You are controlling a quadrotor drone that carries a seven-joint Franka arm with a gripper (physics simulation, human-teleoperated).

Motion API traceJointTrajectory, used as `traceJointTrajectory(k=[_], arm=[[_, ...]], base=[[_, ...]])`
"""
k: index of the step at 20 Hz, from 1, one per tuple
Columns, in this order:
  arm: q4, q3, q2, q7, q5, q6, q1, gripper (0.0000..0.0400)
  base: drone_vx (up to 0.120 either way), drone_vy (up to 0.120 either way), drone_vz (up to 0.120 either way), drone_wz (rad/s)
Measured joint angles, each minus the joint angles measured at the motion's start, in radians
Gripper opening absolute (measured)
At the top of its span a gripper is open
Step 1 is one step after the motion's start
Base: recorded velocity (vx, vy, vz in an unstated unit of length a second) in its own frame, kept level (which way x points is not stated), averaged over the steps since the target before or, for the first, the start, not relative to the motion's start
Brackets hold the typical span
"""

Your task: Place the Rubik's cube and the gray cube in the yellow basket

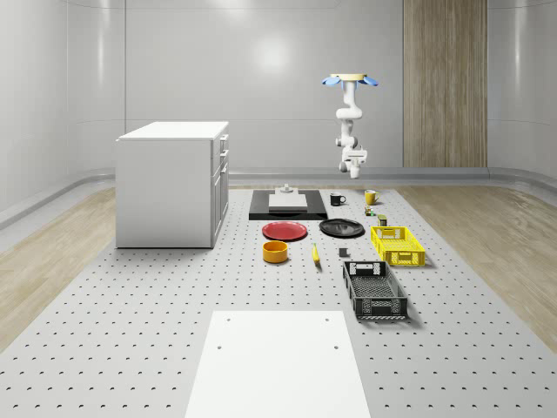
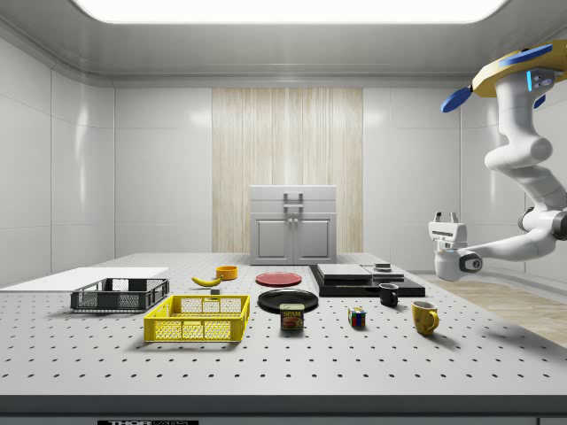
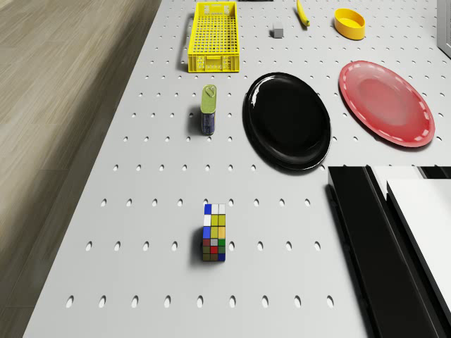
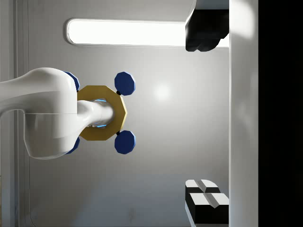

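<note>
While the side view catches gripper (image 2: 446,215) upturned, empty, fingers apart, below drone (image 2: 518,75) hovering over the table (image 3: 141,176) edge, finds via drone view Rubik's cube (image 3: 214,232) on table, gray cube (image 3: 277,30) near basket (image 3: 213,62).

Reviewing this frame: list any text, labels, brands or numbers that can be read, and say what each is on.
"SPAM": on the front label of the can standing on the table, beside the yellow basket, in the side view.
A strip of lettering on the table's front edge, at the side view's bottom, is partly cut off but reads "THORLABS".
The Rubik's cube bears only coloured squares, no text.
</note>
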Motion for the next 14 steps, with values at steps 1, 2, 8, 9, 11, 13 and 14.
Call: traceJointTrajectory(k=[1,2,8,9,11,13,14], arm=[[-0.001,0.001,-0.001,0.0,-0.001,0.001,0.0,0.04],[-0.001,0.001,-0.001,0.0,-0.002,0.002,0.0,0.04],[-0.004,0.009,-0.004,0.001,-0.012,0.006,-0.003,0.04],[-0.005,0.011,-0.005,0.002,-0.015,0.007,-0.004,0.04],[-0.006,0.017,-0.006,0.003,-0.023,0.008,-0.005,0.04],[-0.007,0.025,-0.007,0.004,-0.034,0.01,-0.008,0.04],[-0.008,0.03,-0.008,0.005,-0.041,0.011,-0.01,0.04]], base=[[0.12,0.0,0.0,0.0],[0.12,0.0,0.0,0.0],[0.12,0.033,0.0,0.0],[0.12,0.0,0.0,0.0],[0.12,0.0,0.0,0.0],[0.12,0.0,0.0,0.0],[0.12,0.0,0.0,0.0]])
